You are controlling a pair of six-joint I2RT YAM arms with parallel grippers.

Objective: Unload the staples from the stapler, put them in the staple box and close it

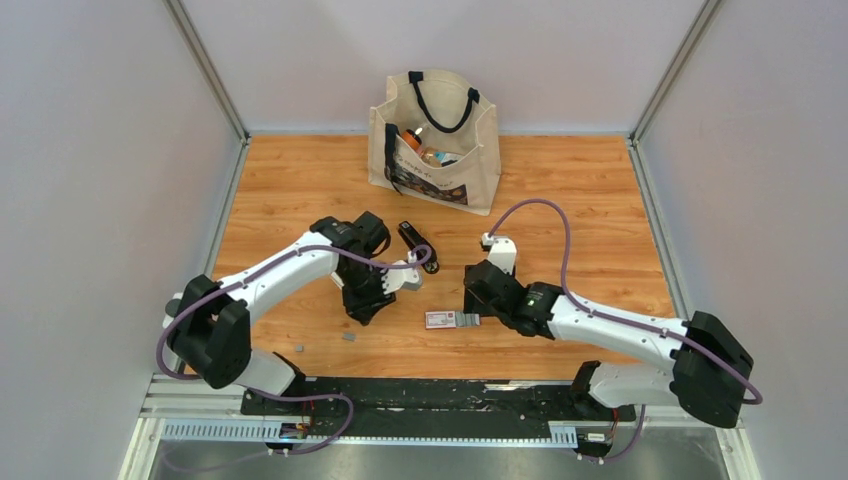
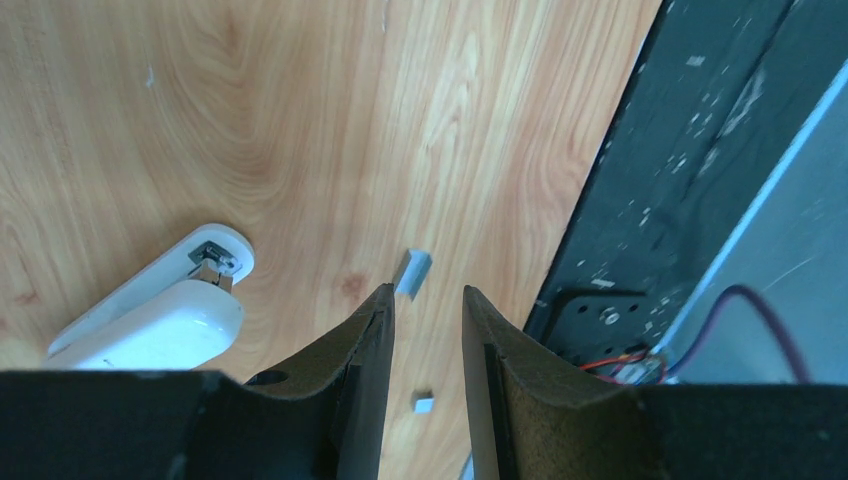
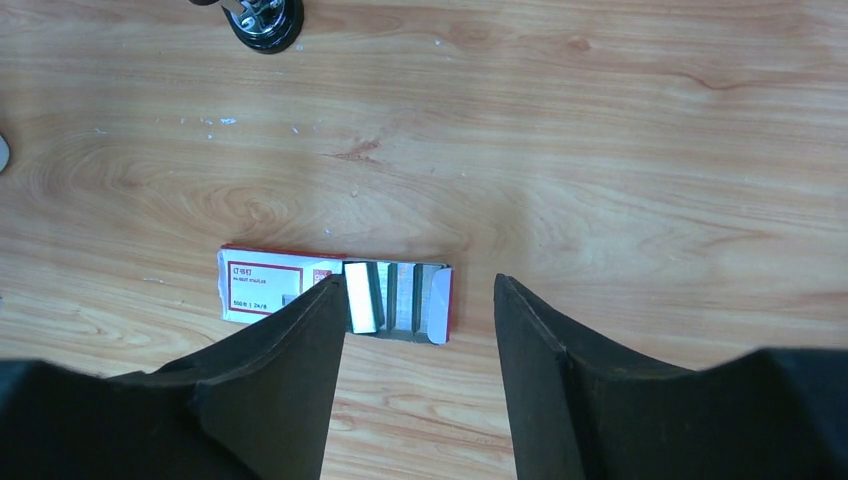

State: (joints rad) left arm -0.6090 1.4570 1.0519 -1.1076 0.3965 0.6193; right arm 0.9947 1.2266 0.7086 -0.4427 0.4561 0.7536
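Right jaws stood wide and empty just over the red-and-white box (image 3: 270,285) holding the staples (image 3: 395,297), left jaws part open, empty; stapler (image 1: 418,245) lay on the bench (image 1: 580,200) between the arms; judged drop-off step, next: lift clear without nudging the box.

Pale grey walls (image 1: 100,150) enclose a wooden tabletop (image 1: 600,200), edged by what look like metal rails (image 1: 208,70).
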